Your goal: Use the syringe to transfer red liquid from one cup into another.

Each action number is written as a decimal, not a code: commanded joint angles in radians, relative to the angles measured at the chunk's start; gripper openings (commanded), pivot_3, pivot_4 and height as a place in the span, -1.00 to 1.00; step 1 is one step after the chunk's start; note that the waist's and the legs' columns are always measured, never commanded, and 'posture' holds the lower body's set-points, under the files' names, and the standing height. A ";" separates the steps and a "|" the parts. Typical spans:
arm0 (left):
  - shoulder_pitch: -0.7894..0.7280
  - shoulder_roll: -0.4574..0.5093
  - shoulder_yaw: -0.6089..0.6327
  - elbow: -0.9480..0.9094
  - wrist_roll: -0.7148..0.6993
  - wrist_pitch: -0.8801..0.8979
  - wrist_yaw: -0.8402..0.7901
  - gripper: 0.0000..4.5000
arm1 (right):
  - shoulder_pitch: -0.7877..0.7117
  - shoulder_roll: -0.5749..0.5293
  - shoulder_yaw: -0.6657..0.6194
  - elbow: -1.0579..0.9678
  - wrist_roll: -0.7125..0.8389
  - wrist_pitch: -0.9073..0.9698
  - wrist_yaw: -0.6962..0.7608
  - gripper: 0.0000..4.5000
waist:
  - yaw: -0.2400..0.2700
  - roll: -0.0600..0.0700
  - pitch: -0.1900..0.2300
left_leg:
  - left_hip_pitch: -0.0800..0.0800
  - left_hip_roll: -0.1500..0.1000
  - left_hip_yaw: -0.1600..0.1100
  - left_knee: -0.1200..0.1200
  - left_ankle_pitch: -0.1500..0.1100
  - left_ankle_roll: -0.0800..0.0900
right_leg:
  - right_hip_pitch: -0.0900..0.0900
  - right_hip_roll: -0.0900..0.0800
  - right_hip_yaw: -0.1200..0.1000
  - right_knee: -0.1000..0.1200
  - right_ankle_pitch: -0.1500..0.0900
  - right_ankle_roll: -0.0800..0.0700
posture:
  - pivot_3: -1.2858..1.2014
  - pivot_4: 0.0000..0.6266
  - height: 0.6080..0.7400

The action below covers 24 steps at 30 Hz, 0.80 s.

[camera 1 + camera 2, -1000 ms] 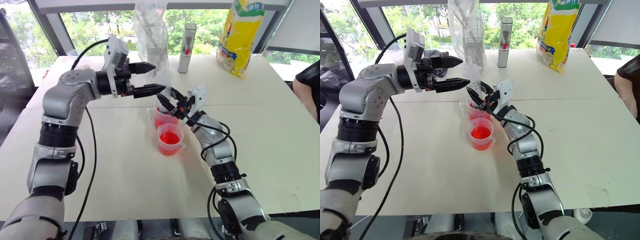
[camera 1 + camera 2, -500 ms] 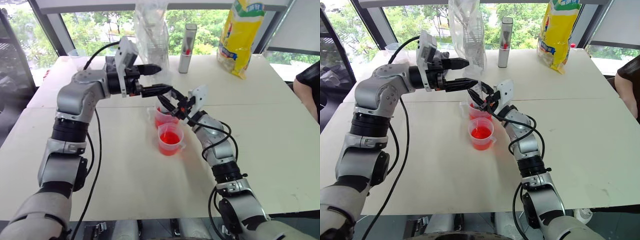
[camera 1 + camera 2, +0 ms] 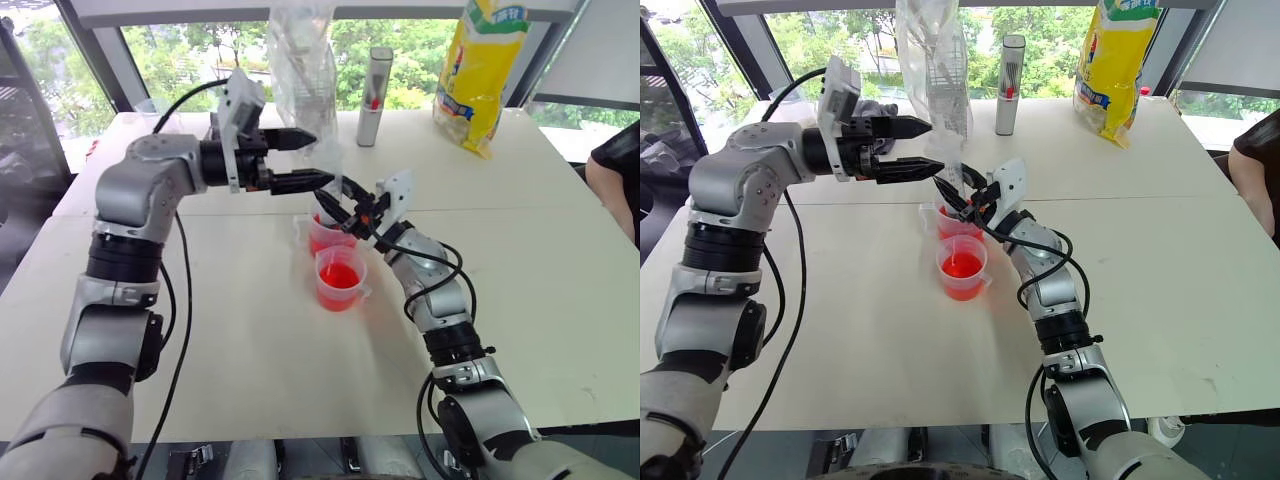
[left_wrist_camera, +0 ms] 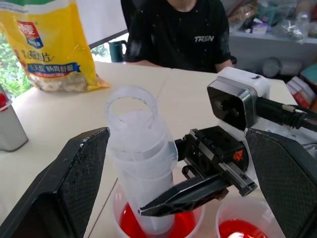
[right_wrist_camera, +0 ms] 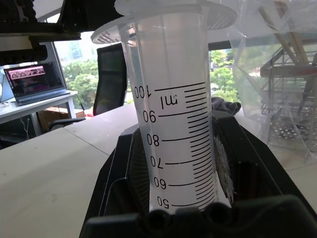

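1 syringe (image 5: 173, 124) tip hidden in far cup (image 4: 148, 228).

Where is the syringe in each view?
Left eye view: syringe at centre, standing in far cup.
Right eye view: syringe left of centre.
Left wrist view: syringe upright in red liquid.
Right wrist view: syringe, graded barrel, close.
Shared landmark: right gripper, shut on it.

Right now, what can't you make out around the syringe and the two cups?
Syringe scale below fifty: right wrist view, covered by the right gripper.
Syringe tip: left wrist view, down in the far cup, behind that gripper.
Far cup's fill level: eye views, behind that gripper.
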<state>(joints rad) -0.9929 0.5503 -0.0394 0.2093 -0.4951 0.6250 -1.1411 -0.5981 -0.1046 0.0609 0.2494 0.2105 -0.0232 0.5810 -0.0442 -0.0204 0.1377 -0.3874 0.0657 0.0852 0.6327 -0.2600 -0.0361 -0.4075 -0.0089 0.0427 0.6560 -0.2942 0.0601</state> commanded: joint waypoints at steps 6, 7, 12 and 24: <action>0.008 0.005 0.047 -0.087 -0.063 0.054 0.002 1.00 | -0.005 -0.006 0.004 -0.002 -0.001 0.020 0.006 -0.37 | 0.000 0.000 0.000 | 0.000 0.000 0.000 0.000 0.000 0.000 | 0.000 0.000 0.000 0.000 0.000 0.000 | 0.03 -0.52 1.00; 0.008 0.002 0.045 -0.087 -0.063 0.055 0.004 1.00 | -0.006 -0.006 0.004 -0.002 -0.001 0.021 0.006 -0.37 | 0.000 0.000 0.000 | 0.000 0.000 0.000 0.000 0.000 0.000 | 0.000 0.000 0.000 0.000 0.000 0.000 | 0.03 -0.52 1.00; 0.009 -0.028 0.027 -0.064 -0.044 0.032 0.019 1.00 | -0.004 -0.005 0.005 -0.006 -0.003 0.026 0.004 -0.37 | 0.000 0.000 0.000 | 0.001 0.000 0.000 0.000 0.000 0.000 | 0.000 0.000 0.000 0.001 0.000 0.000 | 0.03 -0.52 1.00; -0.022 -0.093 0.013 0.022 -0.004 -0.016 0.031 1.00 | 0.025 -0.005 0.017 -0.048 -0.003 0.043 0.004 -0.37 | 0.000 0.000 0.000 | 0.001 0.000 0.000 0.000 0.000 0.000 | 0.001 0.000 0.000 0.001 0.000 0.000 | 0.03 -0.52 1.00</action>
<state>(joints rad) -0.9866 0.4605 -0.0263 0.2344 -0.5063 0.6254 -1.1103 -0.5845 -0.1082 0.0689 0.2180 0.2104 0.0136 0.5823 -0.0444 -0.0207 0.1375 -0.3864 0.0654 0.0854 0.6329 -0.2599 -0.0362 -0.4069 -0.0089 0.0429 0.6570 -0.2943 0.0601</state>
